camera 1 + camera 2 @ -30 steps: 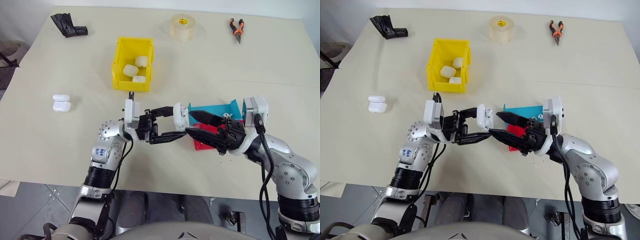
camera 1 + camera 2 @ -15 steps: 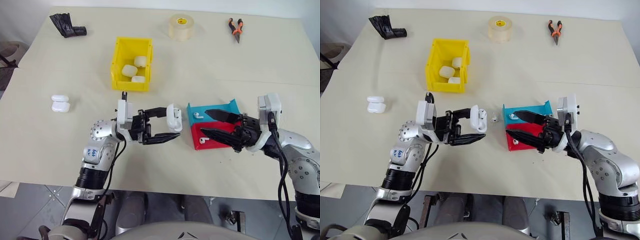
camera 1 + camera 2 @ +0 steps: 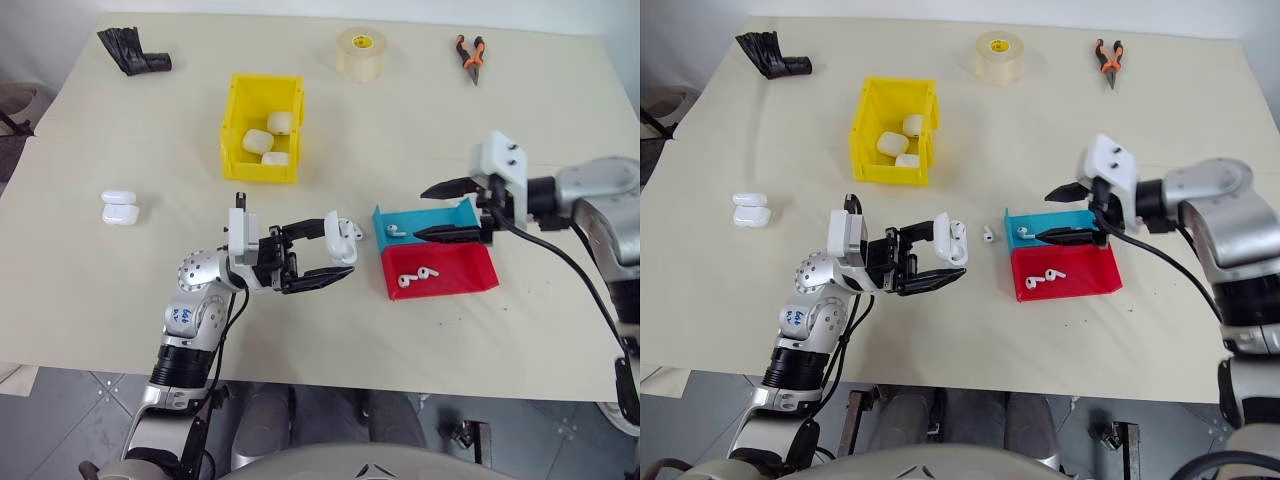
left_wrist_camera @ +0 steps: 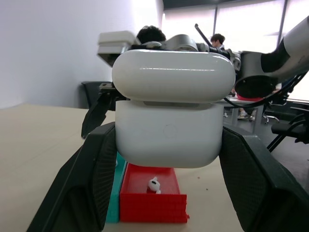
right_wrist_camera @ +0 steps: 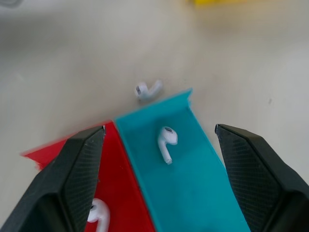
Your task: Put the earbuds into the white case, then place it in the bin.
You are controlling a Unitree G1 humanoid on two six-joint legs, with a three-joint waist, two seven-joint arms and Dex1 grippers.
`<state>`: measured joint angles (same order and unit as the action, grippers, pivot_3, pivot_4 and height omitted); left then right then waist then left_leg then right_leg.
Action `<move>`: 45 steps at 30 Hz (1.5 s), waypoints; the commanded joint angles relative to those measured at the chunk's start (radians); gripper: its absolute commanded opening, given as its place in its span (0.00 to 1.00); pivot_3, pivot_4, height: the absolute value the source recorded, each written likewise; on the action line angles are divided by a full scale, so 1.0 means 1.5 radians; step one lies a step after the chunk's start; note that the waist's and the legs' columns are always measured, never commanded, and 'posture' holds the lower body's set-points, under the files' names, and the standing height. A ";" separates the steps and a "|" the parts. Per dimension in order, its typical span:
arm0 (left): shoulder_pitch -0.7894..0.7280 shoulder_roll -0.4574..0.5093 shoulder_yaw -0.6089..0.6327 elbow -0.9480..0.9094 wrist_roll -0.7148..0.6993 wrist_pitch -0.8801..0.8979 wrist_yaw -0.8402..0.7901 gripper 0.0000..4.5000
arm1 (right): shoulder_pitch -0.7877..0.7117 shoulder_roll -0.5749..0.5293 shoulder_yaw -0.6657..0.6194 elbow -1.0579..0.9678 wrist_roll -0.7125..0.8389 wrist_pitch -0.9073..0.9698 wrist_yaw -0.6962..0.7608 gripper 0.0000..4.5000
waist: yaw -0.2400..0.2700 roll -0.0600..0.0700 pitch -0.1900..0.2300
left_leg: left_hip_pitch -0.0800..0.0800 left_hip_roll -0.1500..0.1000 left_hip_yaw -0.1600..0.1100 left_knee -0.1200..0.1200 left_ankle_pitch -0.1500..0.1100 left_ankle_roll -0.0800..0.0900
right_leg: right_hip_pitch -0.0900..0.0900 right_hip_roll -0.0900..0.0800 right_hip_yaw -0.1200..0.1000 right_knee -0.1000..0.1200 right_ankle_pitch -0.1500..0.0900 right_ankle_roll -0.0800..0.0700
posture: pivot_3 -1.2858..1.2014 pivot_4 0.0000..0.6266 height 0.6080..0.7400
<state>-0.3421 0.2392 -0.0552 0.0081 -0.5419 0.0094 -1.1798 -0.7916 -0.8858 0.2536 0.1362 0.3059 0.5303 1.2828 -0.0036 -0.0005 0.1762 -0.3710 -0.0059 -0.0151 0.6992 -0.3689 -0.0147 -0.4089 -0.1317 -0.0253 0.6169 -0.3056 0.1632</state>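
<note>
So the left gripper (image 3: 340, 252) is clamped shut on the white case (image 3: 343, 227), holding it up off the table (image 3: 120, 300) with the lid flipped open; in the left wrist view the case (image 4: 169, 130) sits squeezed between both black fingers. Over on the other side, the right gripper (image 3: 440, 211) hangs above the blue tray (image 3: 425, 218) with its jaws spread wide and nothing in them. One earbud (image 5: 166, 141) lies in the blue tray, two more (image 3: 415, 275) lie in the red tray (image 3: 440, 270) right next to it, and a stray one (image 3: 987, 235) sits on the table between the case and the trays. The yellow bin (image 3: 262, 127) is further back on the table, well apart from both grippers, with three white cases (image 3: 266, 142) already inside. One more case sits off on the left side.
</note>
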 commanded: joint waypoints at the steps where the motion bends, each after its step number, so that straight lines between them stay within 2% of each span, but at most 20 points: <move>1: 0.003 -0.002 0.004 -0.025 -0.005 -0.015 0.008 0.62 | -0.076 0.028 0.044 0.052 -0.048 0.008 0.039 0.84 | 0.001 0.000 0.000 | 0.000 0.000 0.000 0.000 0.000 0.000 | 0.000 0.000 0.000 0.000 0.000 0.000 | 0.52 0.24 1.00; 5: 0.012 -0.005 0.003 -0.034 -0.003 -0.022 0.020 0.62 | -0.163 0.079 0.122 0.127 -0.128 0.000 0.064 0.84 | -0.002 0.000 0.000 | 0.000 0.000 0.000 0.000 0.000 0.000 | 0.000 0.000 -0.001 0.000 0.000 0.000 | 0.52 0.24 1.00; 10: 0.022 -0.006 0.001 -0.046 -0.003 -0.027 0.034 0.62 | -0.194 0.106 0.159 0.177 -0.183 -0.033 0.093 0.84 | 0.000 0.000 0.000 | -0.001 0.000 0.000 0.000 0.000 0.000 | 0.000 0.000 -0.002 0.000 0.000 0.000 | 0.52 0.24 1.00; 16: 0.033 -0.003 0.001 -0.059 -0.003 -0.029 0.047 0.62 | -0.200 0.115 0.182 0.194 -0.246 -0.084 0.109 0.84 | -0.003 0.000 0.000 | -0.001 0.000 0.000 0.000 0.000 0.000 | 0.000 0.000 -0.002 0.000 0.000 0.000 | 0.52 0.24 1.00; 28: 0.032 -0.006 -0.005 -0.057 -0.004 -0.035 0.052 0.62 | -0.181 0.139 0.189 0.187 -0.304 -0.122 0.102 0.84 | -0.013 0.000 0.000 | -0.001 0.000 -0.001 0.000 0.000 -0.001 | 0.000 0.000 -0.002 0.001 0.000 0.000 | 0.52 0.24 1.00; 31: 0.031 -0.007 -0.006 -0.056 -0.004 -0.035 0.051 0.62 | -0.182 0.146 0.190 0.196 -0.320 -0.140 0.101 0.72 | -0.016 0.000 0.000 | -0.001 0.000 -0.001 0.000 0.000 -0.001 | 0.000 0.000 -0.002 0.001 0.000 0.000 | 0.52 0.24 1.00; 35: 0.030 -0.006 -0.005 -0.055 -0.003 -0.036 0.051 0.62 | -0.183 0.155 0.190 0.203 -0.336 -0.165 0.105 0.41 | -0.017 0.000 0.000 | -0.001 0.000 -0.001 0.000 0.000 -0.001 | 0.000 0.000 -0.002 0.001 0.000 0.000 | 0.52 0.24 1.00; 45: 0.033 -0.007 -0.005 -0.060 -0.004 -0.035 0.056 0.62 | -0.179 0.171 0.179 0.199 -0.341 -0.177 0.115 0.41 | -0.017 0.000 0.000 | -0.001 0.000 -0.001 0.000 0.000 -0.001 | 0.000 0.000 -0.002 0.001 0.000 0.000 | 0.52 0.24 1.00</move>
<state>-0.2964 0.2345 -0.0588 -0.0344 -0.5410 -0.0277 -1.1014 -1.0577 -0.6296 0.5415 0.4450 -0.2056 0.2732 1.4464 -0.0289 -0.0004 0.1761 -0.3719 -0.0060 -0.0164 0.6994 -0.3683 -0.0159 -0.4095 -0.1321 -0.0282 0.6183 -0.3055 0.1631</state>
